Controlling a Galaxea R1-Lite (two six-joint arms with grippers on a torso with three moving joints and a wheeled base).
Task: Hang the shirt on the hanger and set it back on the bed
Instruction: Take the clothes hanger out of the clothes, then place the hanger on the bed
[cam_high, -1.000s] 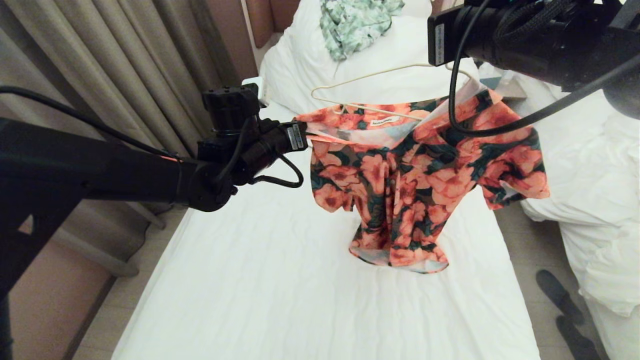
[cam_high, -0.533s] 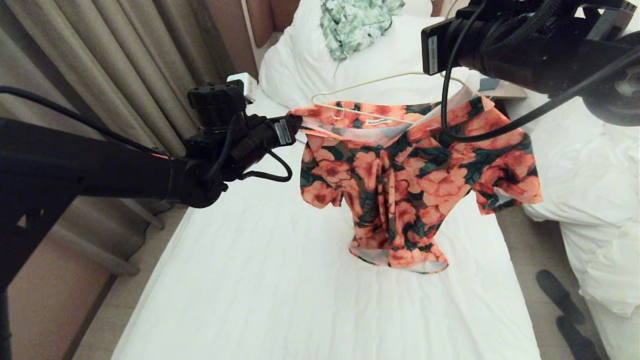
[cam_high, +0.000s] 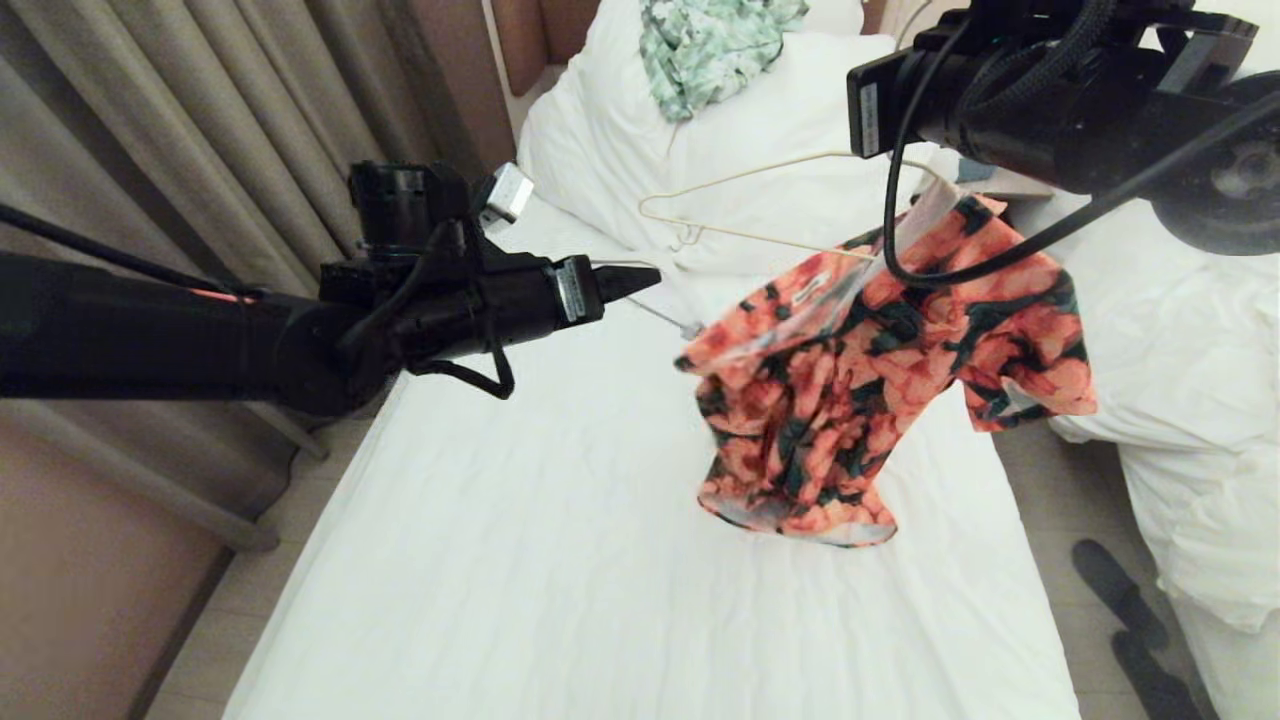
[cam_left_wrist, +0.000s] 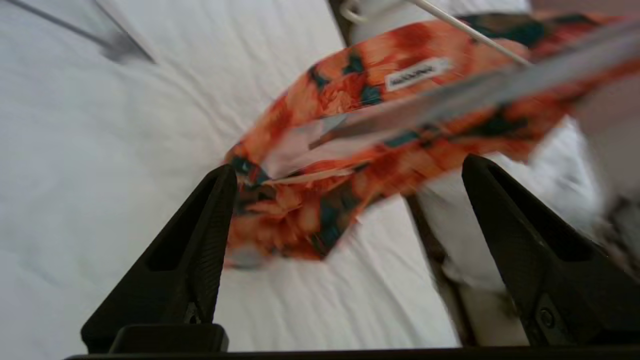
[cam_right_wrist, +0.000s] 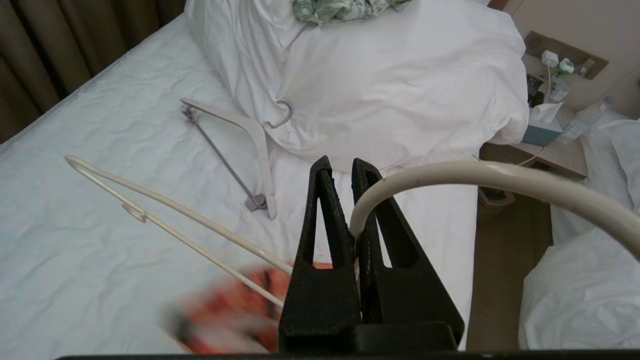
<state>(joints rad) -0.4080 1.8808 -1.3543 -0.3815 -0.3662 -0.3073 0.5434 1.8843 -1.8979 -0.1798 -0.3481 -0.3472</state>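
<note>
Head view: left gripper (cam_high: 640, 280) spread wide, empty, just off the shirt's (cam_high: 850, 400) collar. Shirt hangs bunched from one end of the hanger (cam_high: 760, 200) above the bed (cam_high: 520, 560); the hanger's other end is bare.
Left wrist view: both fingers (cam_left_wrist: 200, 240) far apart, touching nothing, blurred shirt ahead between them.
Right wrist view: right gripper (cam_right_wrist: 347, 172) clamped on the hanger wire; a thicker white hanger (cam_right_wrist: 245, 145) lies by the pillow (cam_right_wrist: 400, 85).

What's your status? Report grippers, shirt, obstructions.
Left gripper open, clear of shirt. Right gripper shut on hanger; shirt hangs from one end only. Thicker hanger lies on bed.
</note>
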